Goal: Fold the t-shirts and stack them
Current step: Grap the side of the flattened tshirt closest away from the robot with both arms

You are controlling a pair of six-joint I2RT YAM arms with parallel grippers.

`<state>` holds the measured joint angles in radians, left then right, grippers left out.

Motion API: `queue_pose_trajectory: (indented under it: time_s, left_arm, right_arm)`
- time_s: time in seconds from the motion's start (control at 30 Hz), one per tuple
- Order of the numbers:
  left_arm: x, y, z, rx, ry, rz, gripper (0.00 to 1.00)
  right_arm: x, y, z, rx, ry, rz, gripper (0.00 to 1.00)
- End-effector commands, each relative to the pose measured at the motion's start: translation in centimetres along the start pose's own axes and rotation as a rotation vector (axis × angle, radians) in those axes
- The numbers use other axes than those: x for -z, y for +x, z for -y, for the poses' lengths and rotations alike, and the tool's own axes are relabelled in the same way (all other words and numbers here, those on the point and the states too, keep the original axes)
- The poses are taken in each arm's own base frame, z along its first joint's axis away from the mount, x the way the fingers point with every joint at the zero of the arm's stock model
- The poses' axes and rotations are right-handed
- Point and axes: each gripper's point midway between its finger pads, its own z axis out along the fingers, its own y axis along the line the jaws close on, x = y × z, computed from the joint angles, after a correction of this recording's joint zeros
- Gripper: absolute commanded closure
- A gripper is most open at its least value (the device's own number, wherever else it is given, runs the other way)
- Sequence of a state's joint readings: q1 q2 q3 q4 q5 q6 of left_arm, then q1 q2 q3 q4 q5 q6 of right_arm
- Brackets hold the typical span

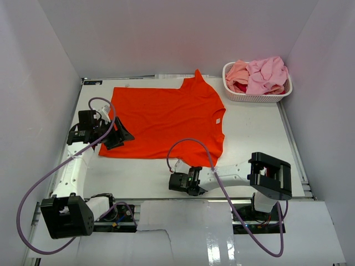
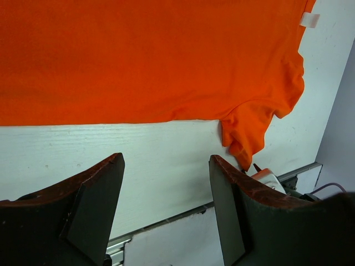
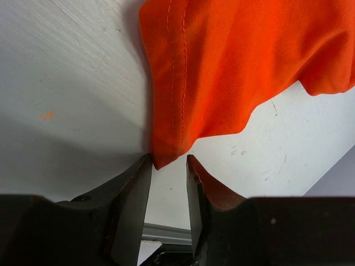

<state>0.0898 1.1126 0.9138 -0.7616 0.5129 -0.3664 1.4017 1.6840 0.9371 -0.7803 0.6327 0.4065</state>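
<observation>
The orange shirt [image 1: 166, 119] lies spread flat on the desk [image 1: 252, 136]. It looks ready for a first fold, which would explain why each claw waits at an edge where cloth can be picked up. The right claw [image 3: 168, 162] is narrow, with a fingertip on either side of the sleeve [image 3: 183, 83] tip. The tip pokes just into the gap, but the jaws do not look shut on it and nothing is lifted. The left claw [image 2: 166, 160] is wide and empty over bare desk. The shirt's long edge lies just ahead of it, untouched. The basket [image 1: 258, 98] of pink shirts [image 1: 266, 75] sits well apart from both claws, beyond the right one.
</observation>
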Motion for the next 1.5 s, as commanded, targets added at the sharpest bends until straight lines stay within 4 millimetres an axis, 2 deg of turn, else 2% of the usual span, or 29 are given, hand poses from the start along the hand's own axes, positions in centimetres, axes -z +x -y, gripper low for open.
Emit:
queue_pose_trajectory:
  time_s: [0.0,0.33,0.5,0.6,0.67,0.73,0.87,0.97,1.07,1.2,1.27,1.3,1.4,1.47]
  left_arm:
    - [0.7,-0.1,0.6,-0.019,0.024,0.012,0.27]
    - [0.8,-0.2,0.4,-0.016,0.018,0.015,0.27]
    - [0.8,-0.2,0.4,-0.018,0.02,0.014,0.27]
    - [0.8,-0.3,0.4,-0.017,0.02,0.016,0.27]
    - [0.8,-0.2,0.4,-0.017,0.018,0.016,0.27]
    - [0.8,-0.2,0.2,-0.016,0.012,0.015,0.27]
    - [0.8,0.0,0.1,-0.007,0.007,0.018,0.27]
    - [0.9,0.1,-0.5,0.011,-0.019,0.03,0.27]
    - [1.3,-0.2,-1.5,0.041,-0.059,0.065,0.27]
    - [2.2,-0.9,-3.1,0.089,-0.103,0.119,0.27]
    - [2.5,-1.1,-4.3,0.113,-0.154,0.137,0.27]
    - [2.7,-1.3,-5.2,0.138,-0.183,0.153,0.27]
    - [2.8,-1.6,-7.1,0.213,-0.245,0.169,0.27]
    - [2.6,-2.0,-7.4,0.241,-0.24,0.168,0.27]
  right_arm:
    - [-0.1,-0.8,-0.5,-0.009,-0.015,0.01,0.62]
    - [-0.1,-1.8,-1.1,0.021,-0.042,0.029,0.59]
    - [-0.5,-1.9,-1.6,0.032,-0.052,0.026,0.61]
    - [-0.6,-2.0,-1.9,0.034,-0.065,0.025,0.73]
    - [-0.6,-2.0,-2.1,0.031,-0.077,0.023,0.78]
    - [-0.5,-1.9,-2.1,0.026,-0.08,0.026,0.91]
    - [0.2,-2.3,-2.3,0.016,-0.112,0.04,0.92]
    - [1.9,-3.6,-2.0,-0.025,-0.15,0.097,0.92]
    - [5.1,-5.7,-1.0,-0.081,-0.205,0.189,0.92]
    - [9.9,-8.3,1.8,-0.181,-0.294,0.333,0.92]
    - [11.3,-9.0,2.9,-0.217,-0.344,0.367,0.92]
    - [11.5,-9.1,4.3,-0.253,-0.349,0.376,0.92]
    - [11.7,-9.3,6.1,-0.284,-0.363,0.393,0.92]
    - [11.5,-9.3,6.5,-0.28,-0.379,0.391,0.92]
